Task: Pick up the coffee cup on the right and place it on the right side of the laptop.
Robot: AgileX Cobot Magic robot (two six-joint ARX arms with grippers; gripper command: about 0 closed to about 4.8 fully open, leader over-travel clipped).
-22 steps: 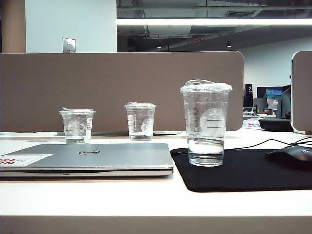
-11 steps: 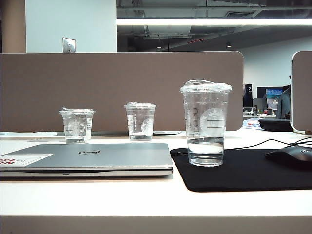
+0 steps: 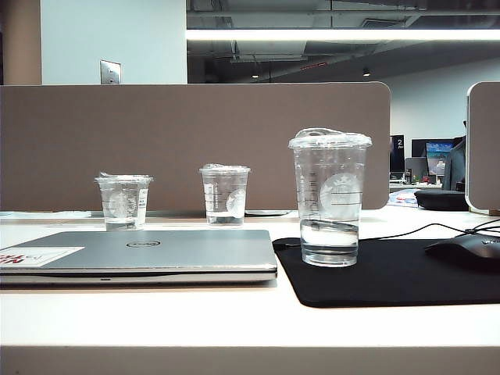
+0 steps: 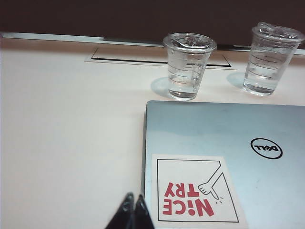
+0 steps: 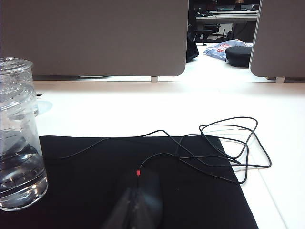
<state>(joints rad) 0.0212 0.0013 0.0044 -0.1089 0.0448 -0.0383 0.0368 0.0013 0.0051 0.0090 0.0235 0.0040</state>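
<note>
The coffee cup [image 3: 330, 199], the tallest clear lidded one with a little water, stands on a black mat [image 3: 391, 273] to the right of the shut silver laptop [image 3: 156, 251]. In the right wrist view the coffee cup [image 5: 16, 152] stands at the mat's edge, off to the side of my right gripper [image 5: 132, 195]. That gripper is shut, dim and empty, hanging over the mouse [image 5: 145, 191]. My left gripper [image 4: 134, 196] is shut on nothing, beside the laptop's [image 4: 224, 143] edge near its sticker [image 4: 193, 191]. Neither gripper shows in the exterior view.
A short clear cup [image 3: 123, 201] and a medium one [image 3: 225, 194] stand behind the laptop, before a brown partition [image 3: 195, 141]. The mouse [image 3: 469, 250] sits on the mat's right part, its cable [image 5: 224, 143] looping over the white desk.
</note>
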